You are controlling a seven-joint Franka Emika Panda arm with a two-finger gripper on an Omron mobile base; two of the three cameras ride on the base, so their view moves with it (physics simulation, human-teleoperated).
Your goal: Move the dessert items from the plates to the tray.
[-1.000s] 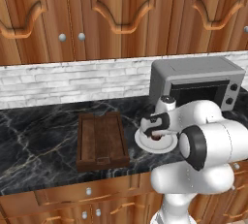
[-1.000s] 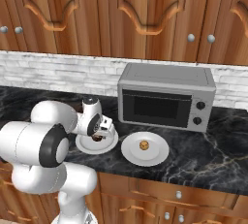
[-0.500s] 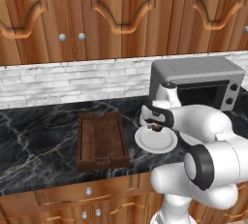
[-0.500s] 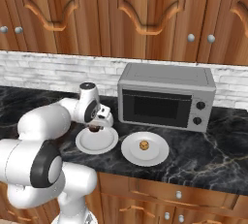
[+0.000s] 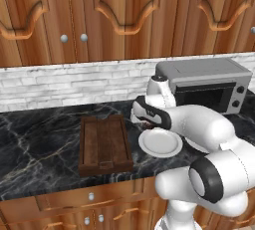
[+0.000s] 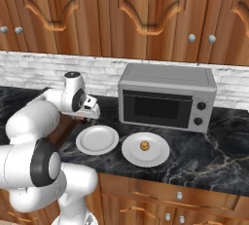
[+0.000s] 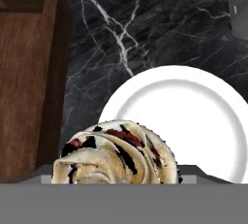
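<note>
On the black marble bench [image 5: 35,139], the rectangular dark brown wooden tray [image 5: 104,144] lies beside two round white plates, one bare [image 5: 160,142], one [image 6: 145,149] carrying the small tan-orange morsel [image 6: 144,145]. The tool [image 5: 144,121] hangs between tray and bare plate, clamped on the dark brown cupcake with pale-speckled top [image 7: 116,155].

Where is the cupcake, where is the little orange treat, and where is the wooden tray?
cupcake [image 7: 114,157]: hand view, on its pale-speckled top.
orange treat [image 6: 144,145]: right base view, on its middle, sitting on a white plate.
wooden tray [image 5: 103,144]: left base view, on its slatted bottom.
</note>
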